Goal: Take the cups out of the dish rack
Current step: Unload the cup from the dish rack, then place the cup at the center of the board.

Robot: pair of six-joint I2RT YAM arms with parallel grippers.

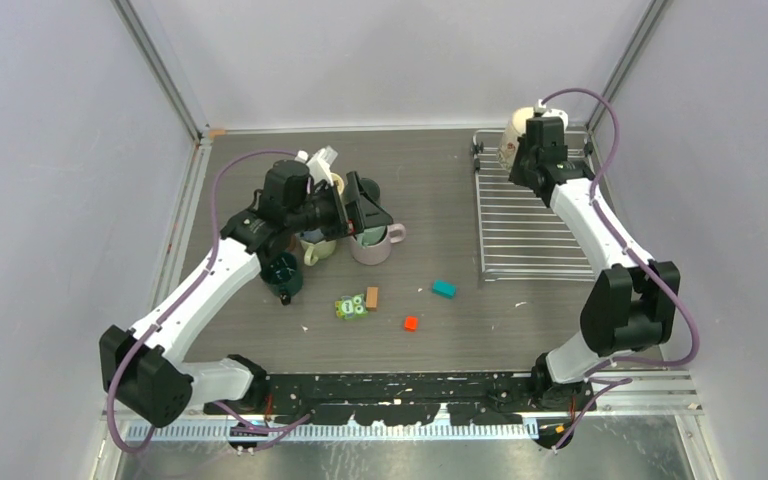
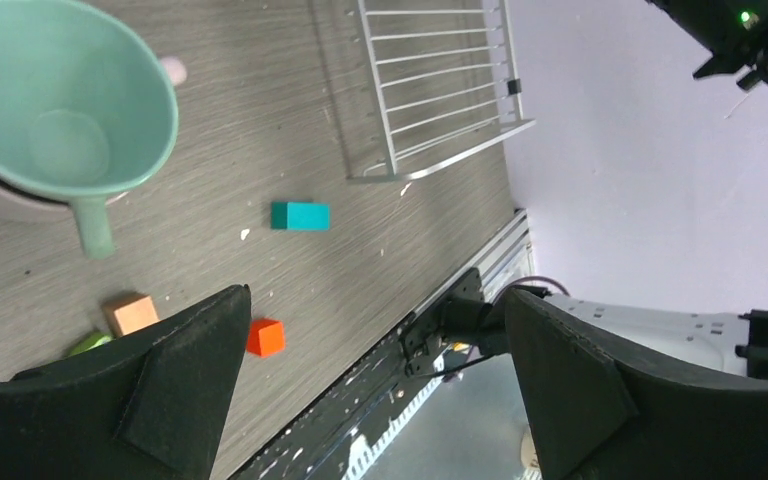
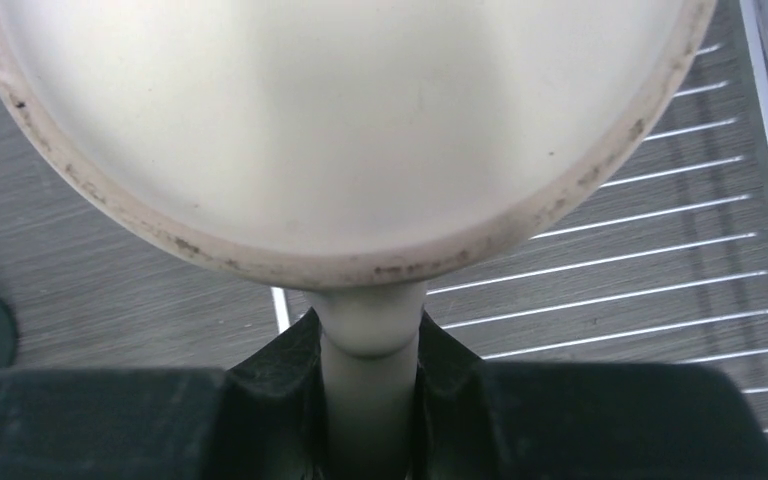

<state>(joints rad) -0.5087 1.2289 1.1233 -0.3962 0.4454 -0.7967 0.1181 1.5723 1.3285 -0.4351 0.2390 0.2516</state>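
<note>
One cream cup (image 1: 513,140) at the rack's (image 1: 530,225) far corner is handle-clamped in the right gripper (image 3: 370,380); the left gripper (image 2: 375,310) gapes wide by a teal cup (image 2: 60,100) nested in a mauve cup (image 1: 371,251).

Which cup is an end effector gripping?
The cream cup at the far corner of the dish rack; the right end effector clamps its handle. The others sit ungripped at left.

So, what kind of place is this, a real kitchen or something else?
Probably a lab robot test cell, not a kitchen: bare walls on metal frame posts enclose the table, two arms are bolted to its near edge, and cups, a dish rack and toy blocks are staged on it.
</note>
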